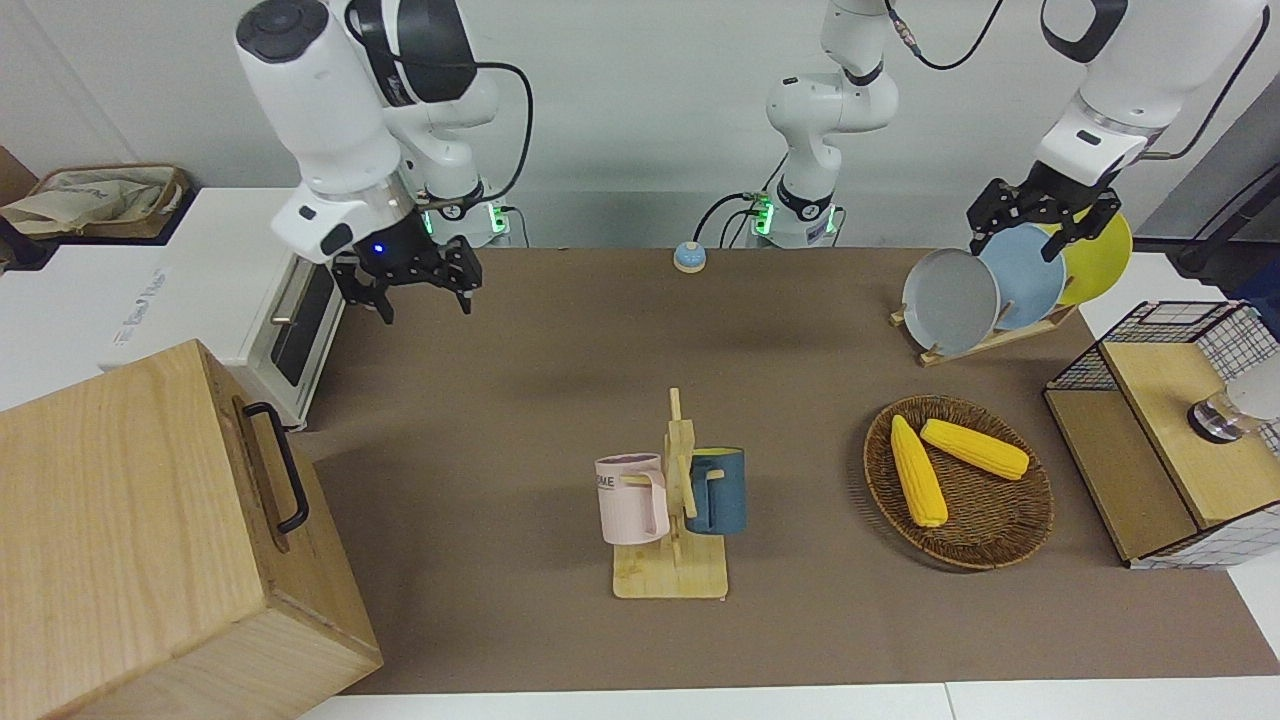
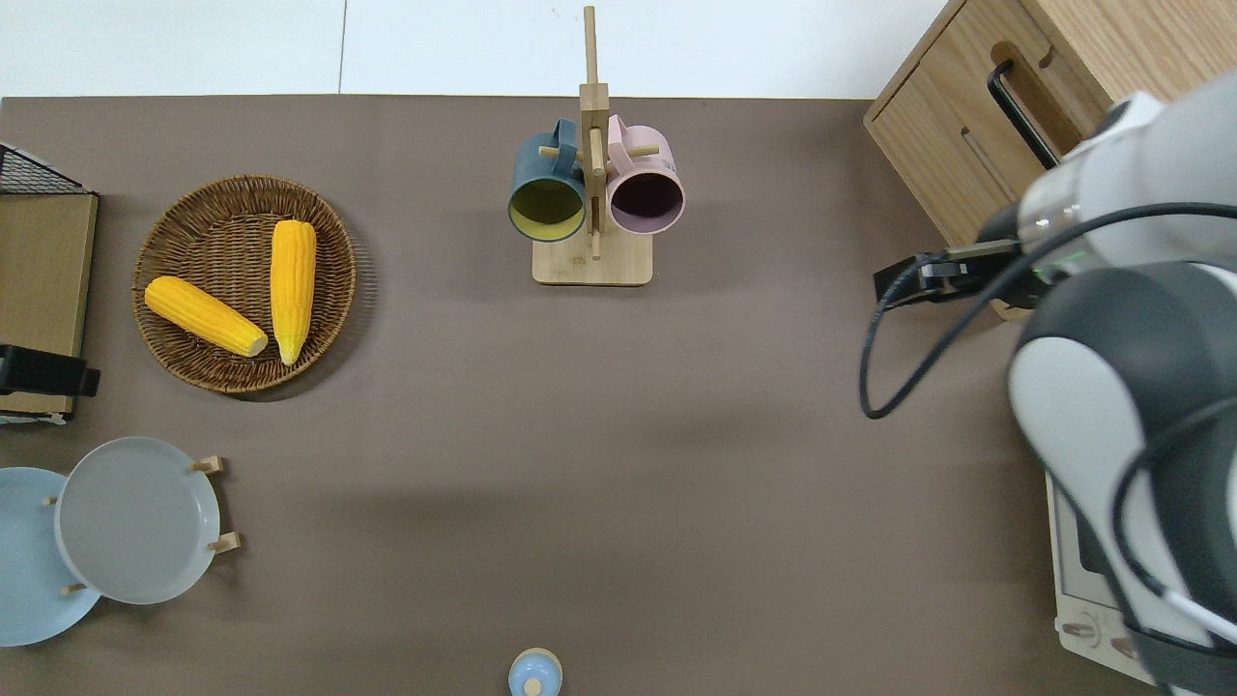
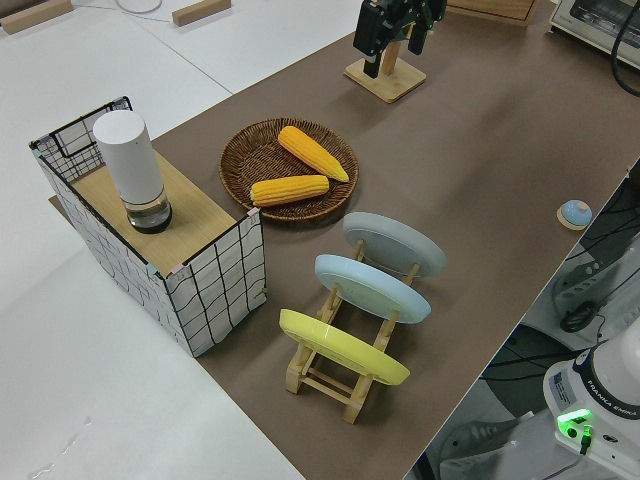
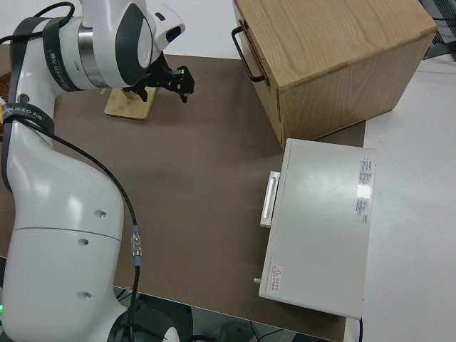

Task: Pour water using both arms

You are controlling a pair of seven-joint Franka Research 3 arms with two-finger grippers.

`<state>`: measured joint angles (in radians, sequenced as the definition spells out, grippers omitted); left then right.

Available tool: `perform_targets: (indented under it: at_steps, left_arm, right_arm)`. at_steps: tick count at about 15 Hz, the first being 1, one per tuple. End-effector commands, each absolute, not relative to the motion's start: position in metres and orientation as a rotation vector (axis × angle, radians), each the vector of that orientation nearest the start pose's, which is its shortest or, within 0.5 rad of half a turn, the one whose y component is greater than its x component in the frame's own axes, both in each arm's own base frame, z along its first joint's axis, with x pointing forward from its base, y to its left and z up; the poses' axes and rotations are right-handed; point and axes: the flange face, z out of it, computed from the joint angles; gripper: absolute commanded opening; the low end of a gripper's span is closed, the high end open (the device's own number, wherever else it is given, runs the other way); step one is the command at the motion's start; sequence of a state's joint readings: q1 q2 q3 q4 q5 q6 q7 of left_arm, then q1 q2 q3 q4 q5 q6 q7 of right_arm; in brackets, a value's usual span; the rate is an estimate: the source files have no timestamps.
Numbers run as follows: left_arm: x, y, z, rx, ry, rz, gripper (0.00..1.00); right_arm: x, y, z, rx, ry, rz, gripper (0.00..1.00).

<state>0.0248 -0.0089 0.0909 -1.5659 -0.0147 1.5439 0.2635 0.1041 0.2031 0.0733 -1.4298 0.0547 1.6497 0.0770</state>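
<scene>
My right gripper [image 1: 423,300] is open and empty in the air; in the overhead view [image 2: 904,282] it is over the brown mat, beside the corner of the wooden box. It also shows in the right side view [image 4: 169,84]. My left gripper [image 1: 1035,240] is open and empty; overhead [image 2: 43,372] it is over the edge of the wire crate. A pink mug [image 1: 632,498] and a blue mug [image 1: 716,490] hang on a wooden rack [image 1: 670,578]. A white cylindrical container [image 3: 130,160] stands on the crate's wooden top.
A wicker basket [image 1: 990,540] holds two corn cobs [image 1: 915,470]. Three plates stand in a rack [image 1: 950,300]. A wooden box [image 1: 140,540] and a toaster oven [image 1: 300,320] stand at the right arm's end. A small blue bell [image 1: 688,258] sits near the robots.
</scene>
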Motion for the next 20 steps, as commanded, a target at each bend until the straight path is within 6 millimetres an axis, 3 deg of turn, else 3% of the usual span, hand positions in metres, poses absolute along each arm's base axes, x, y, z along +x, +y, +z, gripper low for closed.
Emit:
perform_targets:
  at_steps: [1,4,5,8,10,12,15,18,19,20]
  left_arm:
    - [0.552,0.125,0.622,-3.133,0.327,-0.038,0.99]
    - [0.551,0.209,0.619,-3.088,0.394,-0.12,0.99]
    - [0.549,0.235,0.614,-3.089,0.384,-0.129,0.99]
    - [0.545,0.276,0.612,-3.044,0.455,-0.172,0.99]
    - [0.54,0.315,0.604,-3.038,0.433,-0.194,0.99]
    - [0.531,0.357,0.599,-3.074,0.41,-0.338,0.99]
    - [0.531,0.387,0.589,-3.08,0.32,-0.53,0.99]
    - [0.538,0.401,0.581,-3.062,0.274,-0.77,0.99]
    - [0.545,0.405,0.572,-3.042,0.266,-0.849,0.99]
    - [0.554,0.403,0.565,-3.046,0.261,-0.923,0.99]
  right_arm:
    - [0.637,0.178,0.515,-3.045,-0.179,-0.055,0.992]
    - [0.659,0.212,0.476,-3.017,-0.215,-0.181,0.99]
    - [0.662,0.232,0.464,-3.008,-0.249,-0.215,0.99]
    - [0.672,0.264,0.438,-2.976,-0.297,-0.336,0.99]
    - [0.684,0.271,0.442,-2.948,-0.336,-0.492,0.987]
    - [0.698,0.273,0.448,-2.951,-0.439,-0.646,0.985]
    - [0.704,0.267,0.448,-2.937,-0.483,-0.719,0.958]
    - [0.708,0.269,0.44,-2.921,-0.482,-0.75,0.818]
    - [0.708,0.271,0.438,-2.915,-0.481,-0.76,0.816]
    - [0.709,0.273,0.436,-2.909,-0.487,-0.77,0.718]
